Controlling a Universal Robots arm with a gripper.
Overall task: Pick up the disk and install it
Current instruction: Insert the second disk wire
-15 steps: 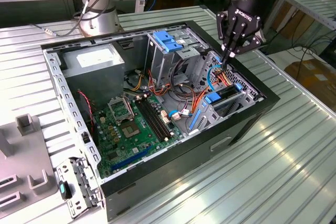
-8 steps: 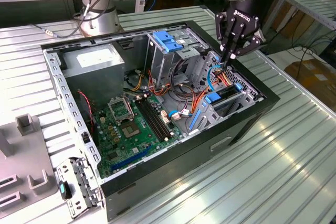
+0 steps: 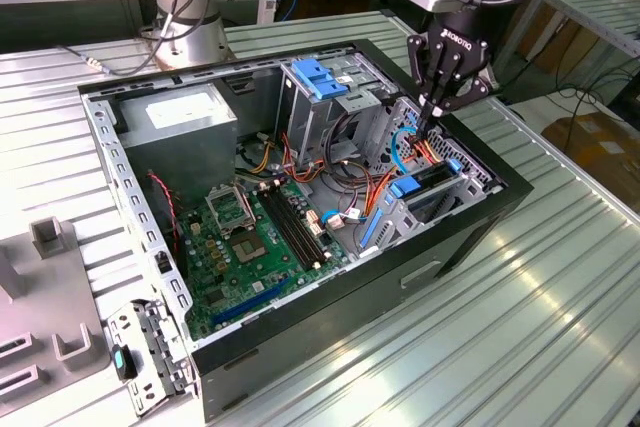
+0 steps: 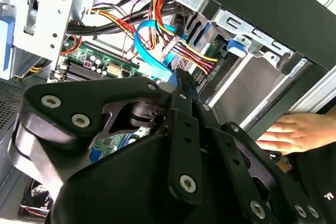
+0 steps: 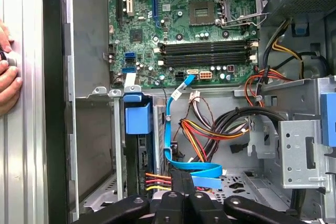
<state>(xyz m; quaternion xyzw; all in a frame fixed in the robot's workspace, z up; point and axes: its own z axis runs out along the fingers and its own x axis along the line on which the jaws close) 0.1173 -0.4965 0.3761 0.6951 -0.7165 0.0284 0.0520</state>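
Note:
The disk (image 3: 437,183) sits on edge in the drive bay at the corner of the open computer case (image 3: 150,237) on the exterior view's right, with a blue rail tab (image 3: 405,187) at its end. In the first wrist view the disk (image 5: 142,161) is a dark slab under the blue tab (image 5: 137,118), and red, orange and yellow wires run to it. My gripper (image 3: 426,127) hangs just above the bay, shut, with its fingertips down among the blue data cable (image 5: 173,129) and power wires. In both wrist views the fingers (image 5: 184,187) (image 4: 181,85) are pressed together with nothing between them.
A person's hand (image 4: 299,132) is over the ribbed table top outside the case. A bare blue bracket (image 3: 318,77) sits in the upper cage. The power supply (image 3: 185,112) and motherboard (image 3: 260,237) lie inside. Grey fixtures (image 3: 50,297) stand on the exterior view's left.

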